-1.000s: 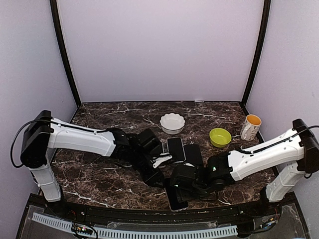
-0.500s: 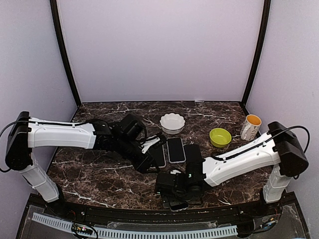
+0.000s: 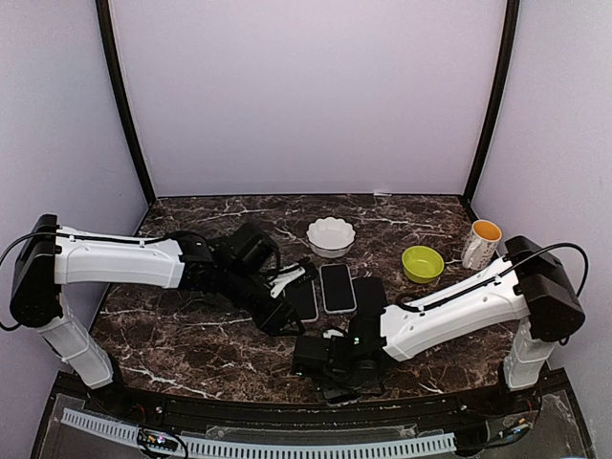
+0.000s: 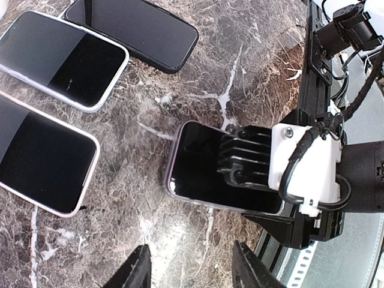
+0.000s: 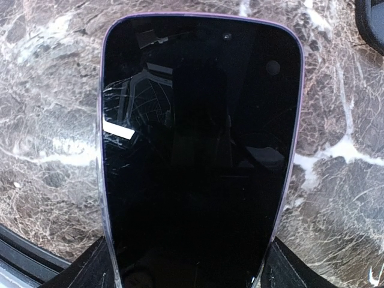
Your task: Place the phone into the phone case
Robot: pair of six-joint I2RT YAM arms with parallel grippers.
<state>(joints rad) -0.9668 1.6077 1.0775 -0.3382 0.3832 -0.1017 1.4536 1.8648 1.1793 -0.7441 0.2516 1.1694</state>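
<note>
The purple-edged phone lies flat, screen up, on the marble table close to its front edge. It is well apart from the black slab further in, which may be the case, though the view doesn't settle that. The right gripper straddles the phone's long sides; whether it actually pinches, I cannot tell. The left gripper hangs nearby, fingers parted and empty. A shallow hold on that thin rim could slip — and tip the phone over the edge.
</note>
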